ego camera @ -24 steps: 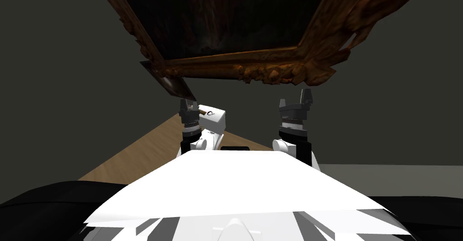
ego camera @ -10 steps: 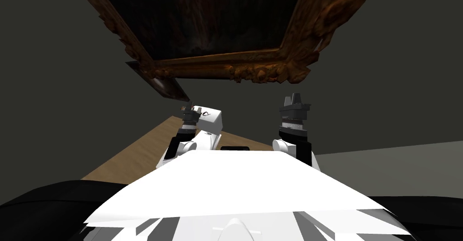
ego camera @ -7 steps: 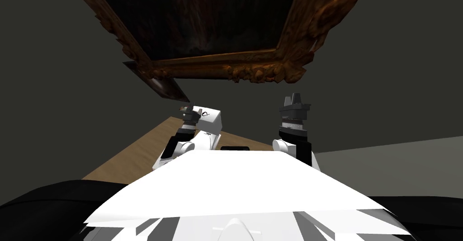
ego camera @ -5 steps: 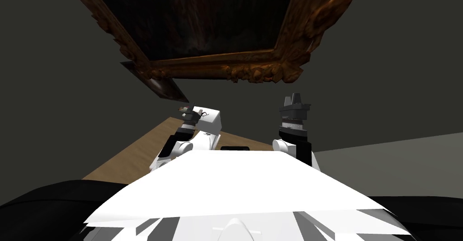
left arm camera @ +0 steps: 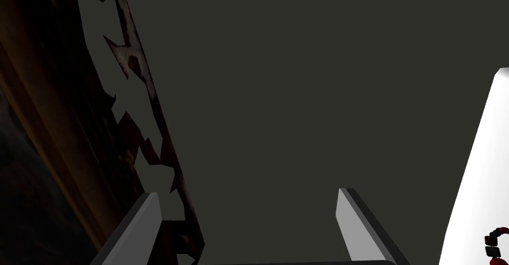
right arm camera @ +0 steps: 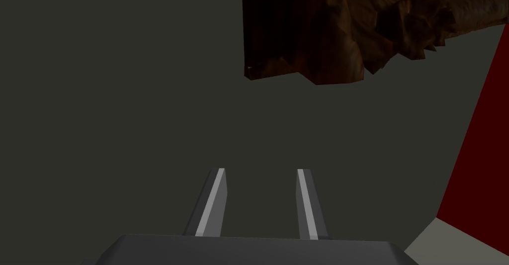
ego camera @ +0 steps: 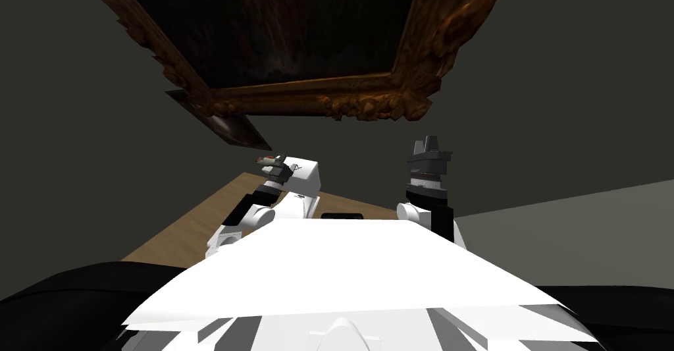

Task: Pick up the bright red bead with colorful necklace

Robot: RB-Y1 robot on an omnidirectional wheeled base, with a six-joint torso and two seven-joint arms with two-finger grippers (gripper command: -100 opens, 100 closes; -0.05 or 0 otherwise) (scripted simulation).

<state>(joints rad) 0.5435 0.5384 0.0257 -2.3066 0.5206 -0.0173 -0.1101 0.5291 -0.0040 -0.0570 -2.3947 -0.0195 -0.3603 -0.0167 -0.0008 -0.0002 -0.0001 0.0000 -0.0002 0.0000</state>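
Dark grey wall [ego camera: 99, 136] with a big carved brown picture frame [ego camera: 309, 100] stands behind a wooden table [ego camera: 197, 225], and on this table is a white box [ego camera: 308, 177], which I use as the landmark. The necklace [ego camera: 297, 166] lies on top of the box, toward the side where the left tool [ego camera: 271, 162] is. Compared with a moment ago the frame and the floor line sit differently in the head view, but that is my own camera turning. The true change is at the left arm. Its elbow has gone down and outward, and the left tool, which stood upright beside the box, now leans toward the box, just beside its top. Its fingers are spread wide and grasp nothing. I judge that the arm is lining up for the approach, so the pick is not yet begun and the tool must come over the box top before it closes. The right tool [ego camera: 431, 144] is raised on the other side of the box, well apart from it, with its fingers drawn near together on nothing. The head view gives the necklace as a thin dark curl and shows the box sitting on the table. The left wrist view adds that the beads are dark and red, and that they lie outside the fingers, beyond the one nearer the box.
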